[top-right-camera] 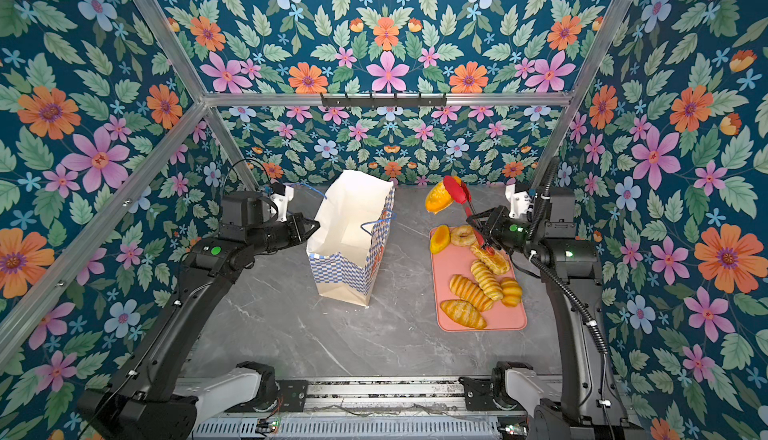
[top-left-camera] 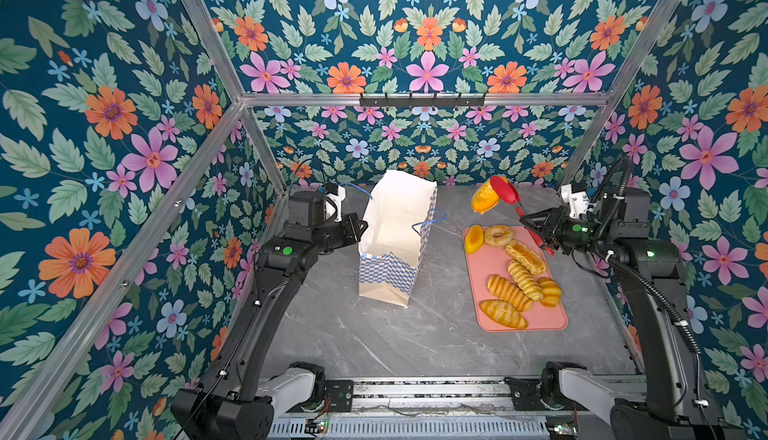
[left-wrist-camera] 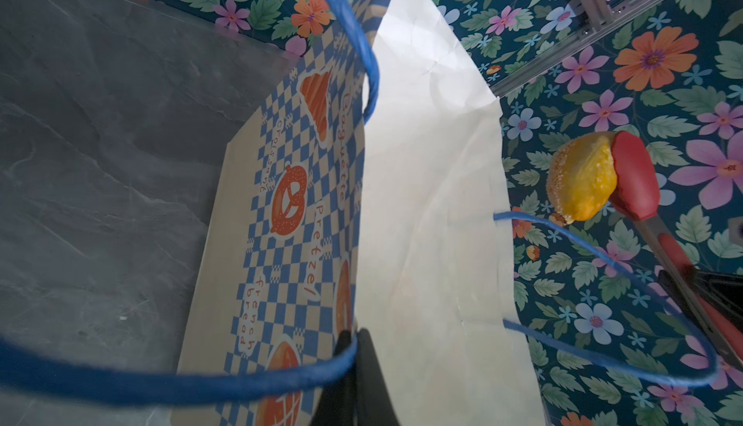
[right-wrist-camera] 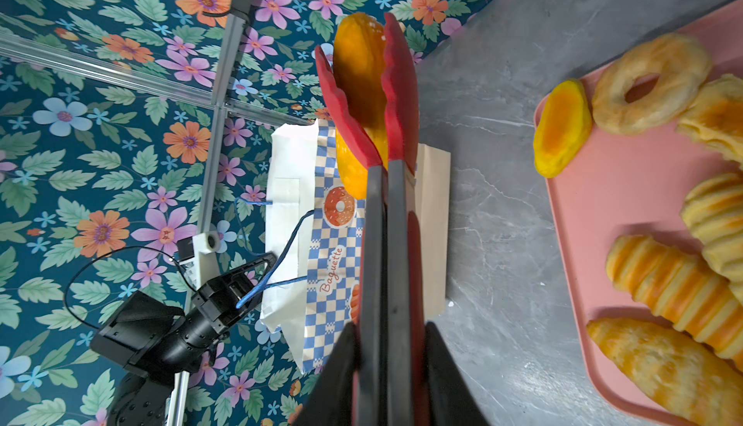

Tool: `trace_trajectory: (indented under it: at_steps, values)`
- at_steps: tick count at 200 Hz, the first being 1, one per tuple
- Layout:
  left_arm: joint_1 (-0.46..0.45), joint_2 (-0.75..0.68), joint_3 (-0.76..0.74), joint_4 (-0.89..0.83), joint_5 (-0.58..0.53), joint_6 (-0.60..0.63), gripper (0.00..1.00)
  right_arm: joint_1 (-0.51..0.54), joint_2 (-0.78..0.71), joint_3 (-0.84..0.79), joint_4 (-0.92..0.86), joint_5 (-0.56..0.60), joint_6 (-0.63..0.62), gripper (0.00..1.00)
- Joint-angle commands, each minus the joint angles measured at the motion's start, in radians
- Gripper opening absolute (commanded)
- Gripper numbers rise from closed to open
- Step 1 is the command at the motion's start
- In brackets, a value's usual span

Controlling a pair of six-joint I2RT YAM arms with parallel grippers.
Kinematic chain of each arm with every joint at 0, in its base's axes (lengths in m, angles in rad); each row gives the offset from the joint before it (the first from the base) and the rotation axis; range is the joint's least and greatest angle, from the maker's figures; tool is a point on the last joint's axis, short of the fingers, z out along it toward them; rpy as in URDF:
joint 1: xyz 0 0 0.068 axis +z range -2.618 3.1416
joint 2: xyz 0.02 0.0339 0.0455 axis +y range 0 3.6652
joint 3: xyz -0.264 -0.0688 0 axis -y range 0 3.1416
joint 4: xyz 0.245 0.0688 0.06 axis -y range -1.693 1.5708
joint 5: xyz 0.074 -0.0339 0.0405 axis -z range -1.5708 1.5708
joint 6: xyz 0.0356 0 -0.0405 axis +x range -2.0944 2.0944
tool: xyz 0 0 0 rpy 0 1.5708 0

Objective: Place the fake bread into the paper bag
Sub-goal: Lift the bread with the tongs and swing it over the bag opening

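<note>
The paper bag (top-left-camera: 395,247) (top-right-camera: 353,247) stands open mid-table, checker-printed, with blue cord handles. My left gripper (top-left-camera: 360,228) (left-wrist-camera: 356,335) is shut on the bag's left rim, and one handle cord lies across its fingers. My right gripper (top-left-camera: 527,221) (right-wrist-camera: 392,325) is shut on the red-tipped tongs (top-left-camera: 505,191) (right-wrist-camera: 398,94). The tongs pinch a round orange bun (top-left-camera: 484,198) (left-wrist-camera: 583,178) (right-wrist-camera: 360,82) of fake bread. It hangs in the air, right of the bag's mouth. Several more pastries lie on the pink tray (top-left-camera: 482,267), among them a ring doughnut (top-left-camera: 497,235) and ridged loaves (top-left-camera: 509,292).
The tray sits on the right of the grey marble table, under the right arm. Flowered walls and aluminium frame posts close in the cell. A black hook rail (top-left-camera: 422,99) runs along the back wall, well above the bag.
</note>
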Motion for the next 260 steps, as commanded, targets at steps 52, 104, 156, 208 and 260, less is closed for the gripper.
trace_trajectory:
  at_steps: [52,104,156,208,260]
  values:
    - [-0.132,0.01,-0.033,0.088,-0.116,-0.071,0.0,0.137,0.061,0.126,0.062,0.027,0.027,0.27]
    - [-0.14,0.006,-0.077,0.115,-0.122,-0.084,0.0,0.2,0.091,0.143,0.095,0.04,0.046,0.27]
    - [-0.143,0.01,-0.079,0.117,-0.136,-0.089,0.0,0.291,0.134,0.173,0.099,0.091,0.032,0.27]
    - [-0.144,0.011,-0.09,0.118,-0.14,-0.092,0.0,0.384,0.2,0.238,0.053,0.161,-0.023,0.27]
    - [-0.145,0.012,-0.093,0.123,-0.14,-0.092,0.0,0.471,0.284,0.325,-0.039,0.233,-0.098,0.27]
